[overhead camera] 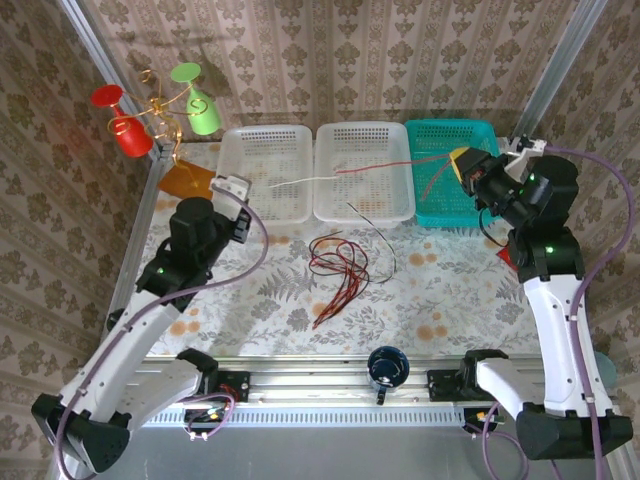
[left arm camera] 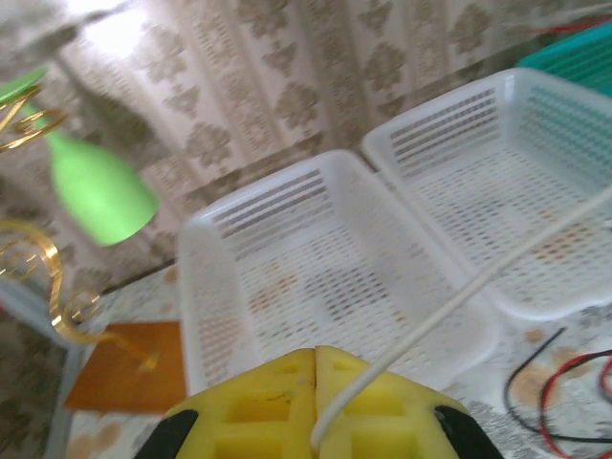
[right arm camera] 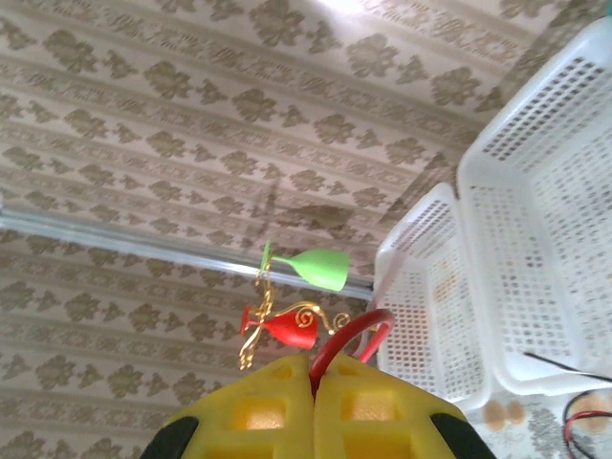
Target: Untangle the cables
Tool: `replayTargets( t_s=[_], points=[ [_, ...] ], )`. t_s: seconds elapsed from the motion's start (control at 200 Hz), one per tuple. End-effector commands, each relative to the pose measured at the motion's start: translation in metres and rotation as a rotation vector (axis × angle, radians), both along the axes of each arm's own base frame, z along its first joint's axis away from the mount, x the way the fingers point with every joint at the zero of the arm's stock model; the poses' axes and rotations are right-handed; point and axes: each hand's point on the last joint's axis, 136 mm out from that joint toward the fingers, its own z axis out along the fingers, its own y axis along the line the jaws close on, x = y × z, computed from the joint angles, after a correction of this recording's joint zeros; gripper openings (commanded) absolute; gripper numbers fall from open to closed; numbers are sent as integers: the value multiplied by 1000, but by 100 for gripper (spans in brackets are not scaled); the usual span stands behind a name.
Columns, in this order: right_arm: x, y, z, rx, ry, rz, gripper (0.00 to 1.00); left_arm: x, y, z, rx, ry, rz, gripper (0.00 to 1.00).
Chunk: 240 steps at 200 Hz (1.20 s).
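The left gripper point(left arm camera: 316, 368) was clamped on a white cable point(left arm camera: 459, 296) and the right gripper point(right arm camera: 313, 368) on a red cable point(right arm camera: 349, 335). The two cables stretched between them. A tangle point(overhead camera: 338, 265) lay below, between both grippers. The cables looked light, limp and slippery, so they were best pinched near a free end.

There were three baskets: the middle white basket point(overhead camera: 365, 145), a second white basket point(overhead camera: 265, 150) left of it, a teal basket point(overhead camera: 440, 135) right of it. One white cable point(overhead camera: 295, 181) and one red cable point(overhead camera: 380, 166) stretched over it; one cable tangle point(overhead camera: 338, 265) and one mug point(overhead camera: 387, 368) lay in front of it.
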Motion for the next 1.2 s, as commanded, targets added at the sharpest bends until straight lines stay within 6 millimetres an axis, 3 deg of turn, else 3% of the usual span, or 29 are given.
replayTargets(
  t_s=[0.0, 0.245, 0.44, 0.575, 0.635, 0.71, 0.825, 1.025, 1.195],
  points=[
    [-4, -13, -11, -19, 22, -16, 0, -5, 44, 1, -44, 37, 170, 0],
    [-10, -43, -27, -50, 70, -98, 0, -16, 99, 0, -158, 15, 385, 0],
    [-17, -64, -41, -81, 104, -176, 0, -21, 124, -3, -168, 7, 501, 0],
    [-20, -71, -48, -96, 118, -197, 0, -23, 130, -4, -181, 11, 525, 0],
    [-21, -72, -49, -94, 115, -193, 0, -22, 124, -3, -196, 9, 490, 0],
    [-21, -69, -48, -90, 109, -175, 0, -21, 103, -2, -235, 23, 369, 0],
    [-21, -62, -30, -83, 64, -136, 0, -22, 74, -8, -304, 85, 232, 0],
    [-26, -58, 38, -163, -88, -118, 0, -25, 48, -27, -321, 170, 175, 0],
    [-16, -62, 90, -168, -202, -130, 0, -28, 16, -43, -271, 186, 117, 0]
  ],
)
